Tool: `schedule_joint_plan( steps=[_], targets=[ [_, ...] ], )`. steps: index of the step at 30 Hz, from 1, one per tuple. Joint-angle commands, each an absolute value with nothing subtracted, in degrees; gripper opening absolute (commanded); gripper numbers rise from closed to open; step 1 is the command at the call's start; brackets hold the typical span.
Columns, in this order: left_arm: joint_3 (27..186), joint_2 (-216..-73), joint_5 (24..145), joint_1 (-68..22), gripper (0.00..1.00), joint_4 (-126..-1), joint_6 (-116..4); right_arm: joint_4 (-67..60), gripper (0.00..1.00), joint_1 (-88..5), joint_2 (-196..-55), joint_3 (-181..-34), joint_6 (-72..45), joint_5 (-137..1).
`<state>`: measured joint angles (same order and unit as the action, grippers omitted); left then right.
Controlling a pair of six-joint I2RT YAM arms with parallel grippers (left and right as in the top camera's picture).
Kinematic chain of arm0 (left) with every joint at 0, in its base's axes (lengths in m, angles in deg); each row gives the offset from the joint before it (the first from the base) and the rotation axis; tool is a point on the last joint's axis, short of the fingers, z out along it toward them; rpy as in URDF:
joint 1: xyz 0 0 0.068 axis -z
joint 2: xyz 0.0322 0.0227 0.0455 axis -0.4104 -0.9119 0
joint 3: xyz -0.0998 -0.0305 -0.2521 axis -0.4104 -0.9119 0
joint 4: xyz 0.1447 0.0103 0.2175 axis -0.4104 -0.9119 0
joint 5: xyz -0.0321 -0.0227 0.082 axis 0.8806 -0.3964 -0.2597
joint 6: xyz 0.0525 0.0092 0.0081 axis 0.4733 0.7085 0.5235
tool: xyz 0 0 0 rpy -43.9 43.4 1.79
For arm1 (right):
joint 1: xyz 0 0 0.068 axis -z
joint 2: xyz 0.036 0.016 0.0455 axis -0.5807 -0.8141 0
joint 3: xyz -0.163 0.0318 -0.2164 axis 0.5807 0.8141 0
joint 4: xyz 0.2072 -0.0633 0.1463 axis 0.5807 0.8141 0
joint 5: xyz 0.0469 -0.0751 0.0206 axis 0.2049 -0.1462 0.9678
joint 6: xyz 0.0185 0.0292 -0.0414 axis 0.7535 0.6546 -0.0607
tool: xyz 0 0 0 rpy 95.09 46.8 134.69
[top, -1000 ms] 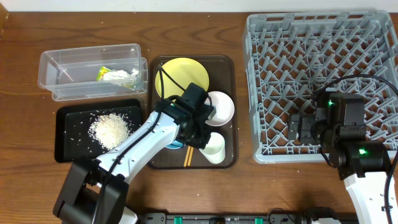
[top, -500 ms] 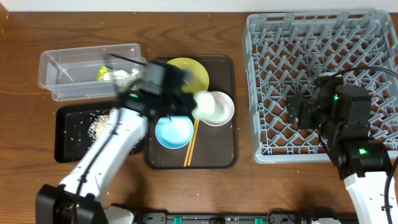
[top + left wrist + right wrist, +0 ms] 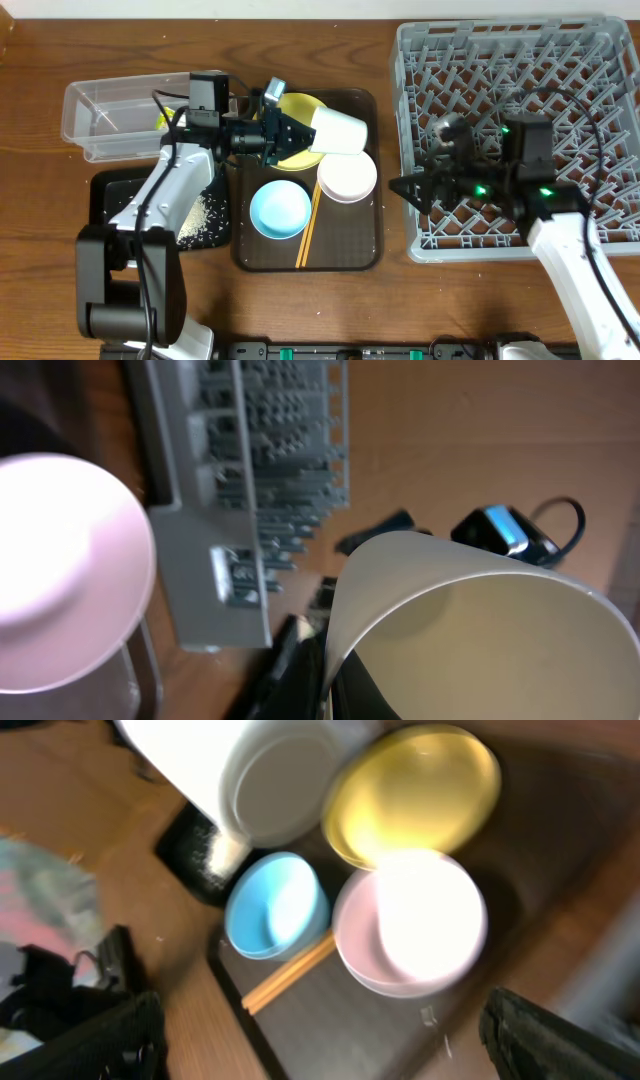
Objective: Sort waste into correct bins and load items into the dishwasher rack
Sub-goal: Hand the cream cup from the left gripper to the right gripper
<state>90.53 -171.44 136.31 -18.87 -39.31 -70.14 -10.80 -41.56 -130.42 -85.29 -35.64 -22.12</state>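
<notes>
left gripper (image 3: 303, 134): clamped on rim of small white cup (image 3: 340, 130) | cup: at gripper's 3 o'clock, held over yellow plate (image 3: 292, 108) edge and serving tray (image 3: 368, 258) | axis: lying 9–3, base toward 3 (mouth at the fingers) | right gripper (image 3: 405, 187): jaws wide, empty, at dishwasher rack (image 3: 560, 60) 9 o'clock edge

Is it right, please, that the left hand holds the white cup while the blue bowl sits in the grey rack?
No: the overhead view shows the blue bowl on the brown tray; the left hand does hold the white cup.
</notes>
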Motion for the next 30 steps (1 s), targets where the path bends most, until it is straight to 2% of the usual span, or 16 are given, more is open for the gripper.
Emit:
schedule_joint_plan(
  steps=[1,12,17,23,29,30],
  targets=[
    [90.88,-171.29,142.25,-17.99,0.06,-39.03,-71.25,-16.06,0.99,-43.6,-134.04,-85.43,-37.74,-12.28],
    [90.88,-171.29,141.79,-17.16,0.06,-39.07,-71.25,-44.04,0.99,-48.1,-142.53,-85.43,-26.03,-5.37],
    [90.88,-171.29,141.75,-17.12,0.06,-39.07,-71.25,-51.32,0.99,-50.39,-142.5,-85.43,-22.2,-5.79],
    [90.88,-171.29,141.77,-17.12,0.06,-39.07,-71.25,-51.65,0.84,-51.71,-142.5,-85.43,-21.59,-9.0],
    [90.88,-171.29,141.77,-17.14,0.06,-39.07,-71.25,-51.8,0.79,-51.66,-142.5,-85.43,-20.54,-10.4],
    [90.88,-171.29,141.77,-17.14,0.06,-39.07,-71.25,-51.8,0.76,-51.66,-142.5,-85.43,-20.54,-10.73]
  ],
)
